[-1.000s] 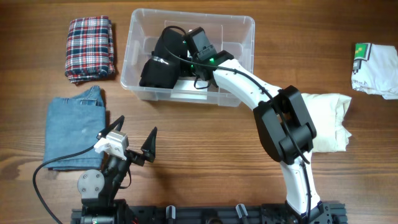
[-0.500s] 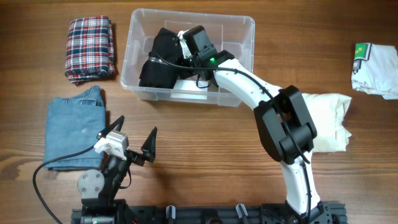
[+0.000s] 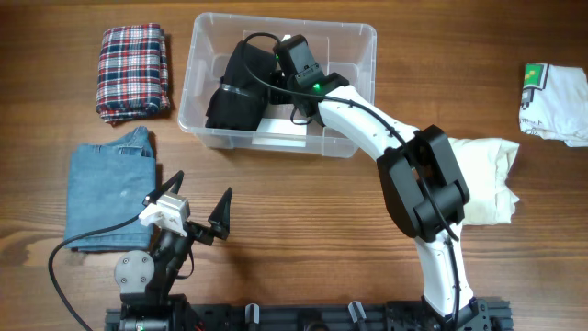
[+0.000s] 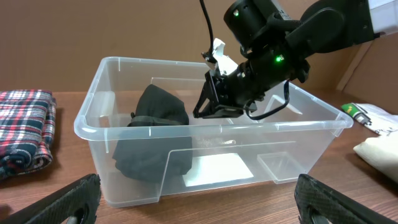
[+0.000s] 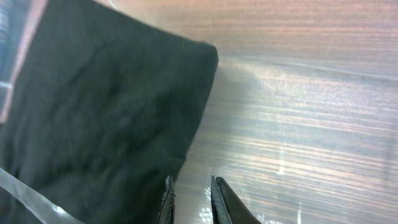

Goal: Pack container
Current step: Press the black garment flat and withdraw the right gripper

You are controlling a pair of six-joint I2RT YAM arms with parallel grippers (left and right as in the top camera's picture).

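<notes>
One container [image 3: 285, 17], one black garment [image 3: 234, 97] inside; left pincer [image 3: 202, 184] spread, right pincer [image 5: 191, 196] barely parted.

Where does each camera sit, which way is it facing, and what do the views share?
Overhead: above the table, facing straight down at the container, left arm and right arm.
Left wrist: low over the table, facing level toward the container; left gripper, its fingers at the bottom corners.
Right wrist: over the container, facing down at the black garment; right gripper barely open.
Shared: overhead and left wrist both show the right arm.
</notes>
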